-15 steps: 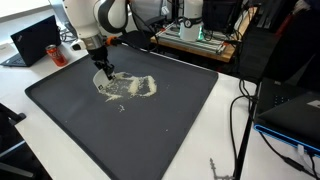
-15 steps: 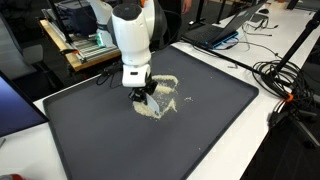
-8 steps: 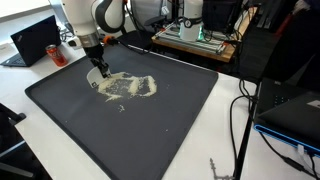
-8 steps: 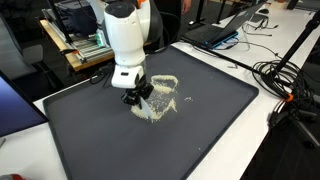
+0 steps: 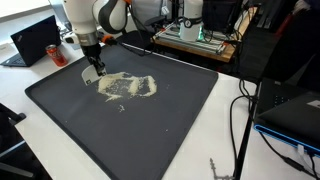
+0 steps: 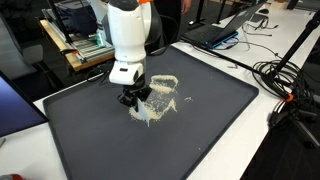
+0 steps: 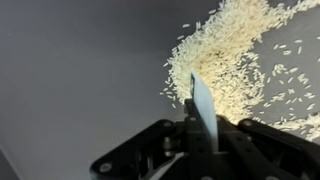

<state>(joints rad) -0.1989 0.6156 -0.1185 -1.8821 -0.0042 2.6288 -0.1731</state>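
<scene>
Rice (image 7: 240, 60) on the mat (image 7: 70, 70); card (image 7: 202, 100) in pincer (image 7: 203, 137) seemingly at its edge.

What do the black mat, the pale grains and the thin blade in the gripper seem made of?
The black mat looks matte, no glare: probably rubber or foam. The pale grains are small, elongated, off-white: likely raw rice. The thin blade is flat, smooth, pale: perhaps plastic or card, unclear.

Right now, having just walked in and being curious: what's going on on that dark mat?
The robot's end effector is shut on a thin pale blade, held low at one edge of a loose patch of rice grains scattered on the dark mat. Whether the blade touches the mat cannot be told.
</scene>
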